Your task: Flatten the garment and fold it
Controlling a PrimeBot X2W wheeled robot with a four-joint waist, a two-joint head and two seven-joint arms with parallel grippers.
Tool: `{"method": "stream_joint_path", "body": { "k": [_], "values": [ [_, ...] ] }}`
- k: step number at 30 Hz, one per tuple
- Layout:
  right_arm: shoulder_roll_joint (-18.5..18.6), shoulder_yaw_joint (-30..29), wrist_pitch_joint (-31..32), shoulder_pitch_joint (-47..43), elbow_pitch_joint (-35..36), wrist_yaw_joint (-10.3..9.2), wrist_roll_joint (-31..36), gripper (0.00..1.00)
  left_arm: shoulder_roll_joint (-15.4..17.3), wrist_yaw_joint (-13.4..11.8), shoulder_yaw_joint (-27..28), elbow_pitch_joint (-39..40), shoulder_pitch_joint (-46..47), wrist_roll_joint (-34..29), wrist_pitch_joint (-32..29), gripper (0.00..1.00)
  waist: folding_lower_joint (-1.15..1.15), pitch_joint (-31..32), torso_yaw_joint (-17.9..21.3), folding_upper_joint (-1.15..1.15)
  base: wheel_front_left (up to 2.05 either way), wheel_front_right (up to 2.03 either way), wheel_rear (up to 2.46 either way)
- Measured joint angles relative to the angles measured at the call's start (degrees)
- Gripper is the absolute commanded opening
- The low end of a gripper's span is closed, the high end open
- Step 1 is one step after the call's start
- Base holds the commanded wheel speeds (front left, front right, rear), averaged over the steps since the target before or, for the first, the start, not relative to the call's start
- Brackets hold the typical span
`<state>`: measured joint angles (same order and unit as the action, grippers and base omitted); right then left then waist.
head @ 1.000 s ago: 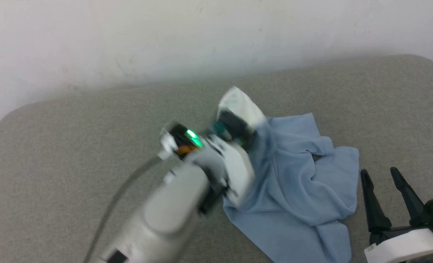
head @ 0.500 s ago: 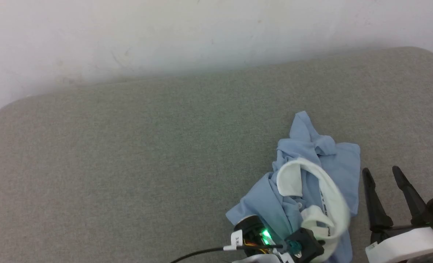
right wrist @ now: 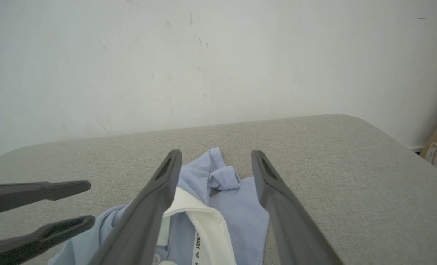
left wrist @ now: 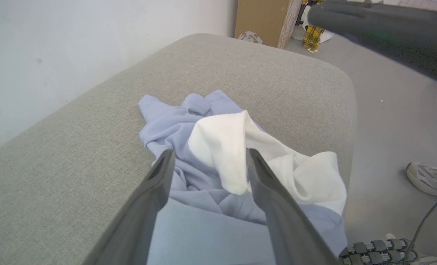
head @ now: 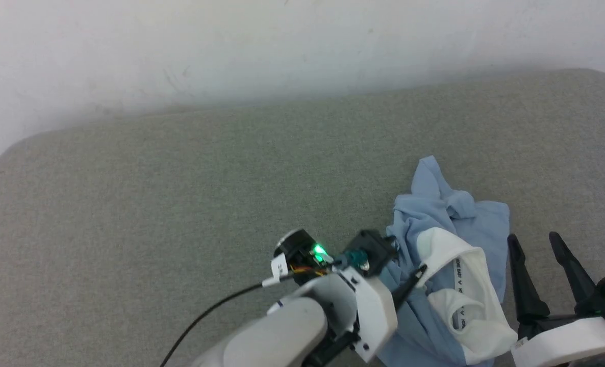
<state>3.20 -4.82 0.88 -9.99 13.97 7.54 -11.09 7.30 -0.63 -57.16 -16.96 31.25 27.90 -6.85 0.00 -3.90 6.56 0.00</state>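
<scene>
**Rumpled blue shirt on a grey padded top, both pincers spread wide**

A scuffed matte white wall (head: 231, 51) backs a grey woven-cloth pad (head: 129, 204) with rounded corners. Toward its near right side the garment (head: 450, 214) lies in a soft, creased heap of light blue knit, with one pointed flap sticking out toward the wall. Its wide white collar (head: 465, 275) curls up in a loop on top (a printed tape (head: 458, 270) runs along the inside). The left gripper (left wrist: 209, 154) hangs at the heap's left edge, its tapered dark fingers well apart and holding nothing. The right gripper (head: 532, 237) stands just right of the cloth, equally wide and empty.
</scene>
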Motion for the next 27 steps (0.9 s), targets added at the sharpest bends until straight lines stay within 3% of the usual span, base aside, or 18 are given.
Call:
{"method": "stream_joint_path", "body": {
  "k": [4, 10, 13, 14, 19, 24, 27],
  "values": [
    [-0.03, 0.35, 0.08, 0.26, -0.26, 0.00, 0.00, 1.00, -0.73, 0.54, 0.36, -4.50, 3.32, 1.35, -4.06, 1.00, 0.00, -0.64, 0.69, 0.00, 0.00, 0.00, 0.00],
    [-0.07, 0.41, 0.05, 0.55, -1.05, 0.00, -0.07, 1.00, -2.21, 4.12, -2.19, -11.51, 6.08, 2.79, -10.09, 1.00, 0.01, -1.62, 2.05, 0.00, 0.00, 0.00, 0.00],
    [-0.07, 0.31, -0.09, 0.68, -1.42, 0.00, -0.09, 1.00, -2.47, 4.90, -3.34, -14.14, 6.82, 3.36, -12.35, 0.12, 0.00, -2.03, 2.47, 0.00, 0.00, 0.00, 0.00],
    [-0.08, 0.31, -0.10, 0.71, -1.55, 0.00, -0.09, 1.00, -2.52, 5.19, -3.54, -14.90, 7.12, 3.44, -12.90, 0.00, 0.01, -2.09, 2.58, 0.00, 0.00, 0.00, 0.00],
    [-0.08, -0.15, -0.43, 0.80, -2.08, 0.00, -0.18, 1.00, -2.44, 5.37, -2.82, -15.30, 9.11, 3.41, -10.11, 0.00, 0.00, -1.92, 2.30, 0.00, 0.00, 0.00, 0.00],
    [-0.11, -0.41, -0.42, 0.81, -2.52, 0.00, -0.58, 1.00, -1.22, 1.82, 1.13, -11.96, 10.38, 3.26, -3.42, 0.00, 0.00, -1.34, 1.45, 0.00, 0.00, 0.00, 0.00],
    [-0.12, -0.63, -0.41, 0.78, -2.54, 0.00, -0.59, 1.00, 1.16, -1.48, 4.28, -8.38, 10.24, 3.31, -0.15, 0.00, 0.00, -0.96, 0.87, 0.00, 0.00, 0.00, 0.00]
  ]
}}
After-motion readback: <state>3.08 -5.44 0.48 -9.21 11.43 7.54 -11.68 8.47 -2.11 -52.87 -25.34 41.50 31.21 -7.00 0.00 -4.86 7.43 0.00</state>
